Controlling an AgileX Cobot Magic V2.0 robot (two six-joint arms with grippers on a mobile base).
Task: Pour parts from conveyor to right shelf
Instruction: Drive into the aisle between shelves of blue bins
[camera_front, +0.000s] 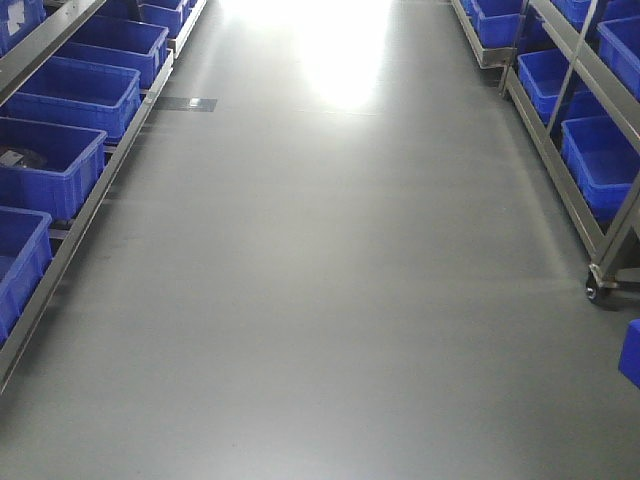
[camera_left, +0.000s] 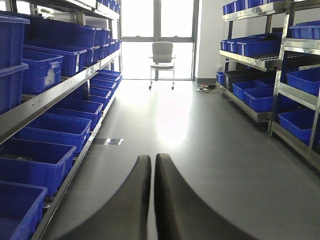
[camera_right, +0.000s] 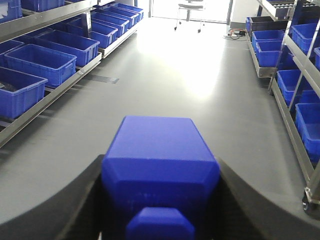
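In the right wrist view my right gripper (camera_right: 160, 167) is shut on a bright-blue block (camera_right: 159, 147), one of the parts. The block's short square stud (camera_right: 160, 225) points toward the camera. Black fingers (camera_right: 87, 195) press on both of its sides. My left gripper (camera_left: 152, 167) is shut, its two black fingers (camera_left: 132, 200) nearly touching with nothing between them. The right shelf (camera_right: 292, 135), a steel rack with blue bins (camera_right: 310, 122), runs along the right of the aisle (camera_front: 590, 62) (camera_left: 278, 75). The conveyor is out of view.
A matching left rack (camera_front: 100, 185) of blue bins (camera_front: 75, 95) lines the other side, with grey floor (camera_front: 340, 300) between. The right rack's caster (camera_front: 600, 290) juts into the aisle. An office chair (camera_left: 162, 62) stands at the far end. A blue corner (camera_front: 631, 352) shows at the frame edge.
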